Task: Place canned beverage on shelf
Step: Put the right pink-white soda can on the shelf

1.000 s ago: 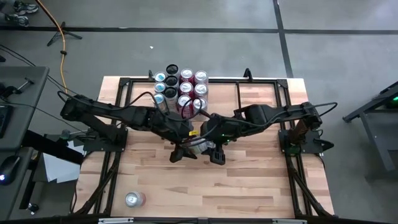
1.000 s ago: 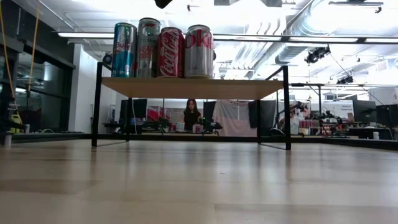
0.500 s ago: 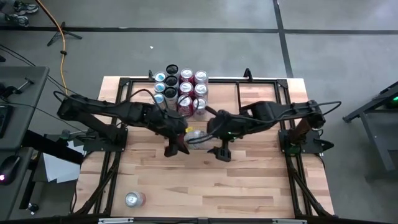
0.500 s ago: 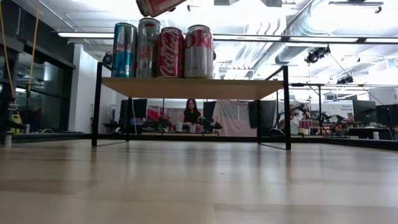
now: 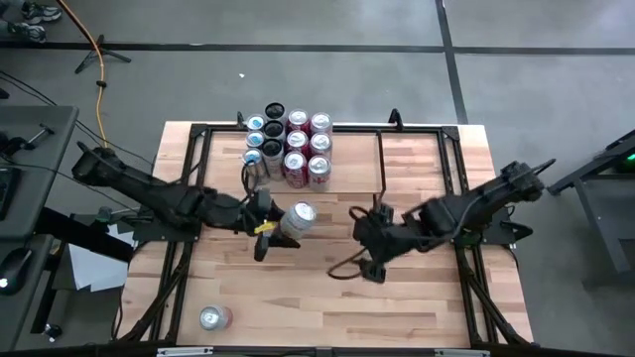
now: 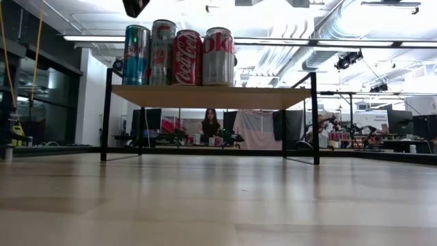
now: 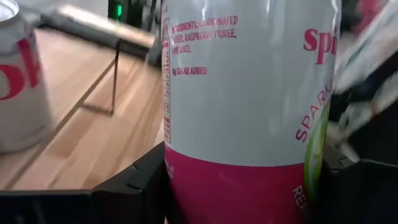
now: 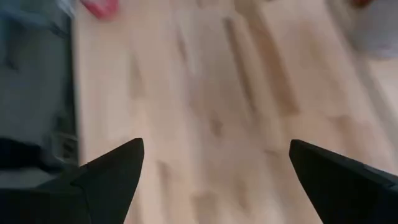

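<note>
Left claw point(image 5: 266, 226) closed on a canned beverage point(image 5: 297, 218), held in the air over the wooden surface point(image 5: 417, 297), near its middle and a little to the left. From above, the can sticks out past the claw on its right side, silver top turned toward the camera. Left wrist view: the can point(image 7: 249, 106) fills the frame, white upper body with a pink band lower down, sitting between the dark fingers point(image 7: 134, 180), which press on it from both sides.

Shelf point(image 5: 347, 149) stands at the far edge of the surface, beyond the held can. A cluster of upright cans point(image 5: 288, 144) occupies its left end; the rest of the plank is bare. Low view: four of those cans point(image 6: 179, 56) stand in a row on the shelf top point(image 6: 212, 96), and a dark part of an arm point(image 6: 135, 6) shows at the upper edge above them; the held can itself is not seen here.

One more can point(image 5: 213, 317) lies on the near left part of the surface, well apart from both arms.

Right claw point(image 5: 369, 266) is right of centre, nearer than the shelf, fingers spread wide with nothing between them. Right wrist view: its two fingertips point(image 8: 112, 171) stand far apart over bare wood.
</note>
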Controlling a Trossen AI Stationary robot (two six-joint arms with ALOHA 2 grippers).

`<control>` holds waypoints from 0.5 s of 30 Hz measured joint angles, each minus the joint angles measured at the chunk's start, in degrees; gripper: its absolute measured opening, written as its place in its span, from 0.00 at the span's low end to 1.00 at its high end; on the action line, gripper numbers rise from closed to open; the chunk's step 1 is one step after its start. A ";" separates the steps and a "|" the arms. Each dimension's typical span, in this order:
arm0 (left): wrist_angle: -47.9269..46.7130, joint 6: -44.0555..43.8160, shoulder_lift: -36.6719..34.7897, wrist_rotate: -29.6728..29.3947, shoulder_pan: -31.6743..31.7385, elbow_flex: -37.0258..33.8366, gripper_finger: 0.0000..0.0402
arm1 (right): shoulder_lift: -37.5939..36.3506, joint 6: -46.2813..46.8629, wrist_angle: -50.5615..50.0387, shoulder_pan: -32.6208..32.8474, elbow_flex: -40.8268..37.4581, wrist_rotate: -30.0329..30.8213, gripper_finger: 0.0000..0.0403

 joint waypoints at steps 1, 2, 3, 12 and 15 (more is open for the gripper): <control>4.04 -0.70 -0.06 -1.31 -0.60 -1.70 0.49 | -1.45 1.44 4.91 0.67 -3.85 -0.02 0.96; 7.53 -1.18 -0.04 -2.69 -1.15 -3.03 0.49 | -2.75 2.73 10.46 1.06 -7.69 0.07 0.97; 10.08 -1.43 -0.08 -4.19 -1.51 -4.00 0.49 | -3.83 4.12 17.19 1.06 -11.05 0.77 0.97; 22.93 2.02 4.23 -13.71 -1.39 -4.56 0.49 | -7.86 3.37 66.11 -3.39 -26.23 16.10 0.97; 25.52 2.83 5.43 -14.17 -0.70 -4.52 0.49 | -7.55 3.18 67.00 -5.40 -26.22 17.54 0.97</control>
